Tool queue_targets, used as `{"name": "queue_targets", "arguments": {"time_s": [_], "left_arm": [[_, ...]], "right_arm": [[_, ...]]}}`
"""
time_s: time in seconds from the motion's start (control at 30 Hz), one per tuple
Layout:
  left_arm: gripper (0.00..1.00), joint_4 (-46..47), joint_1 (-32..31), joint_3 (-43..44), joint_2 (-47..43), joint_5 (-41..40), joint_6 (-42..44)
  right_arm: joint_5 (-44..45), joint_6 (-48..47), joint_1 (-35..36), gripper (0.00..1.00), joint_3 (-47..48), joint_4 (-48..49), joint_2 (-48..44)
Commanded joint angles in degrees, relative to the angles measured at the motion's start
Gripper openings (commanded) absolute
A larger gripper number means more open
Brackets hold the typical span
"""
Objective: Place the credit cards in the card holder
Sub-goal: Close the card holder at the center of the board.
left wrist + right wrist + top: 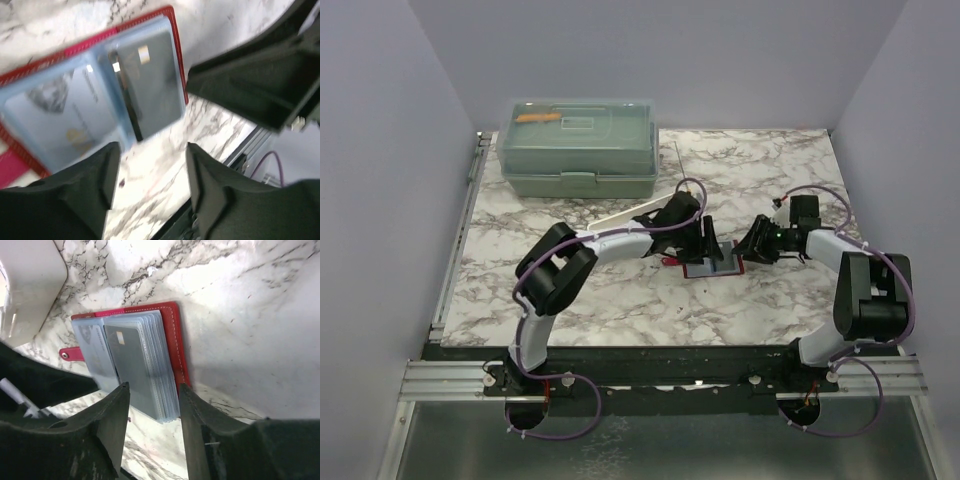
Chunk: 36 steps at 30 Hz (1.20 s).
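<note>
Box [578,148] behind card holder [715,265], overhead only

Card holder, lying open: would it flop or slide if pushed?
Probably floppy: the card holder lies open with loose clear sleeves fanned. It looks thin and flat, so likely light and apt to slide on the smooth marble table.

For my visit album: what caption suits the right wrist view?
Right gripper, jaws open, above the red card holder lying open on the marble table, a dark credit card among its clear sleeves.
</note>
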Motion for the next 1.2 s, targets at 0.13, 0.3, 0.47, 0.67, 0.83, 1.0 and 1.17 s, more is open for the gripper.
{"name": "queue_targets", "arguments": {"time_s": [0.13,0.3,0.47,0.67,0.83,1.0,1.17], "left_arm": [[0.76,-7.28,0.01,-13.50,-19.93,-4.64,5.32],[0.79,-8.22,1.40,-21.25,-25.55,-9.70,5.20],[0.79,-8.17,3.50,-25.16,-26.60,-11.10,5.51],[0.72,-4.19,0.78,-22.63,-23.07,-8.46,5.02],[0.69,-3.38,0.16,-17.39,-19.37,-10.02,5.77],[0.64,-4.43,0.70,-13.06,-11.92,-10.80,5.36],[0.61,-4.44,0.72,-12.98,-8.25,-11.88,4.42]], "right_arm": [[11.00,-4.31,4.51,0.53,3.95,-3.85,0.62],[15.34,-5.03,6.93,0.55,5.79,-4.55,3.21],[16.27,-3.75,7.44,0.57,6.58,-5.31,3.38],[13.56,-1.81,7.26,0.70,5.22,-4.14,0.90],[11.29,-1.84,5.08,0.73,4.94,-3.74,0.62],[6.76,-3.18,4.10,0.73,5.00,-1.23,3.09],[1.47,-3.30,4.10,0.73,4.15,1.38,5.86]]}}
